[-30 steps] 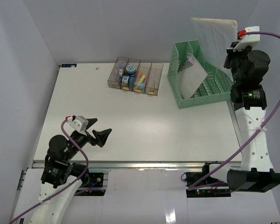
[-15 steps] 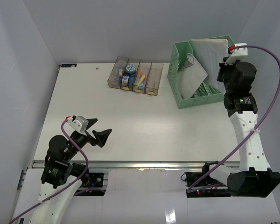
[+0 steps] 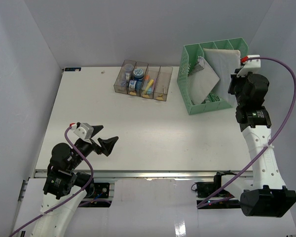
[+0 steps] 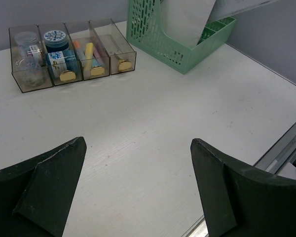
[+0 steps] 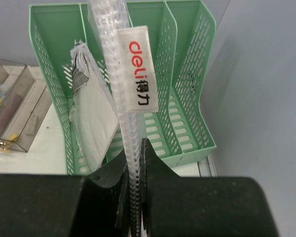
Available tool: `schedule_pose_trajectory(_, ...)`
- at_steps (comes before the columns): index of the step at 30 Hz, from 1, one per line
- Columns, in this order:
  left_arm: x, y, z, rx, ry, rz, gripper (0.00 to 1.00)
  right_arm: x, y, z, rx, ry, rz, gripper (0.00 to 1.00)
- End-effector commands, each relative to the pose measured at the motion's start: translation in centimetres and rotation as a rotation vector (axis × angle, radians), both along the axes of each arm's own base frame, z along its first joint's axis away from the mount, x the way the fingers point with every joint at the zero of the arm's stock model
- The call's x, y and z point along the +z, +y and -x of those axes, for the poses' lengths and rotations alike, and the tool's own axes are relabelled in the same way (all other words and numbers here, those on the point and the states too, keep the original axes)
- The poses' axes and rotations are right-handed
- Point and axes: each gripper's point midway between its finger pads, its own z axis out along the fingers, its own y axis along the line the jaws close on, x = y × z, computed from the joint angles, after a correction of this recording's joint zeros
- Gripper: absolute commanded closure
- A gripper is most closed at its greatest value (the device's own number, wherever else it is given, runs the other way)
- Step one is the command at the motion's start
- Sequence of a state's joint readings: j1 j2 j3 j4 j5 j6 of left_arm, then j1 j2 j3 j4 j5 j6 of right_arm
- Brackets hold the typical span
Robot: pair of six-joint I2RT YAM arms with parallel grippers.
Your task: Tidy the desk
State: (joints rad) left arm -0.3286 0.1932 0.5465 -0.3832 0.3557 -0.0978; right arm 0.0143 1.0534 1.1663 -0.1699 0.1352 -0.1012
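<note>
Right arm filing a pouch, and the tidy-up looks nearly done.

My right gripper [image 5: 133,165] is pinched shut on the edge of a deli-labelled mesh pouch. It holds the pouch upright just above the green file rack [image 3: 187,96] at the one o'clock corner of the desk [image 3: 138,128], beside a grey booklet [image 3: 205,81] leaning in the first slot. The pouch has not bottomed out yet. The left gripper [image 4: 138,182] hangs wide open and empty at eight o'clock. Clear bins [image 3: 143,81] at twelve o'clock hold the small items, and I see nothing loose on the white top — by my read, only lowering, release and retreat remain.
</note>
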Motion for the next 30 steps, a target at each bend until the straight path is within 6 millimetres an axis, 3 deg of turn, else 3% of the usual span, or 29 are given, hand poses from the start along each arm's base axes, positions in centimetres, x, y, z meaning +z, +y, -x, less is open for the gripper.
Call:
schedule_pose_trajectory(1,-0.4,-0.3,-0.1,-0.014,0.017,0.002,0.02,1.7,0.0,-0.2,-0.007,-0.083,-0.032,0.92)
schedule_pose_trajectory(20,-0.6,-0.4,-0.3,-0.015,0.026,-0.004,0.02,-1.6,0.7,-1.6,0.024,-0.008,-0.056,0.83)
schedule_pose_trajectory(30,-0.6,-0.4,-0.4,-0.014,0.031,-0.004,0.02,-2.1,1.2,-3.8,0.042,0.008,-0.084,0.78)
